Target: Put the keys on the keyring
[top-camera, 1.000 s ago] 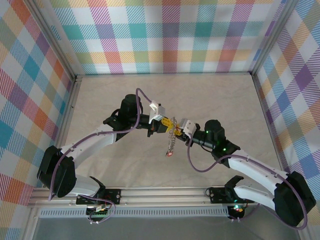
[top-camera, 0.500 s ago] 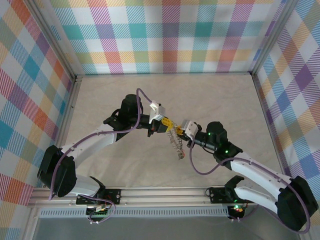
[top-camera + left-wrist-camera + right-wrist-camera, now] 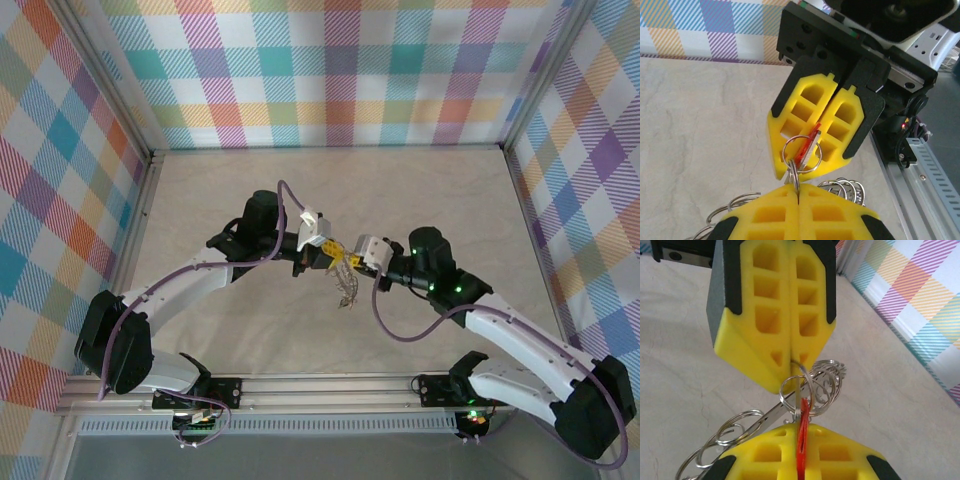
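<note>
Two jaws pinch keyring and key, well clear of walls.

No text, label, brand or number can be read. The yellow pads of the left tool and right tool are blank. Walls carry plaid pattern only, and the worktop is unmarked.
</note>
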`<act>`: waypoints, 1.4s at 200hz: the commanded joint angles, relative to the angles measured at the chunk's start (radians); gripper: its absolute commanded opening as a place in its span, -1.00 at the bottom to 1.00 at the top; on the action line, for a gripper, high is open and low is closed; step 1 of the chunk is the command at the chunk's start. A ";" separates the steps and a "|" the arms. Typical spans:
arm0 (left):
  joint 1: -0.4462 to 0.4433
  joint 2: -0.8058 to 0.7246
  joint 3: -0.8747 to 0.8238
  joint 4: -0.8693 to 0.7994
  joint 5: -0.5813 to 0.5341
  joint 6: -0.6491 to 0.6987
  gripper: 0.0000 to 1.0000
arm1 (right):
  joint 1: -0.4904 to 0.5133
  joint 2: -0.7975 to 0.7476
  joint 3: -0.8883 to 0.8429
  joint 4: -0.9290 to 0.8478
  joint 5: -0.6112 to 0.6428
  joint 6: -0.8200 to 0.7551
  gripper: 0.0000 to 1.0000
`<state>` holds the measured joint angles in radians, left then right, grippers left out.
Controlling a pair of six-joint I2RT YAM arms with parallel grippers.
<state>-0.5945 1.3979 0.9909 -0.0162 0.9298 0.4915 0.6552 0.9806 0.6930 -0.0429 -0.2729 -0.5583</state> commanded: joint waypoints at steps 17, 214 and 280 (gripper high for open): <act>0.008 -0.001 0.033 -0.064 0.005 0.054 -1.00 | 0.001 0.044 0.147 -0.227 0.014 -0.140 -0.98; 0.005 -0.007 -0.090 0.117 -0.209 -0.120 -1.00 | 0.080 0.331 0.597 -0.587 0.555 -0.583 -1.00; 0.005 -0.016 -0.114 0.239 -0.277 -0.258 -0.54 | 0.133 0.242 0.425 -0.170 0.545 -0.789 -1.00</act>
<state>-0.5945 1.3979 0.8989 0.1673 0.6926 0.3058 0.7803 1.2797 1.1416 -0.4454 0.2691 -1.2510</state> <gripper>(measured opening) 0.185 0.072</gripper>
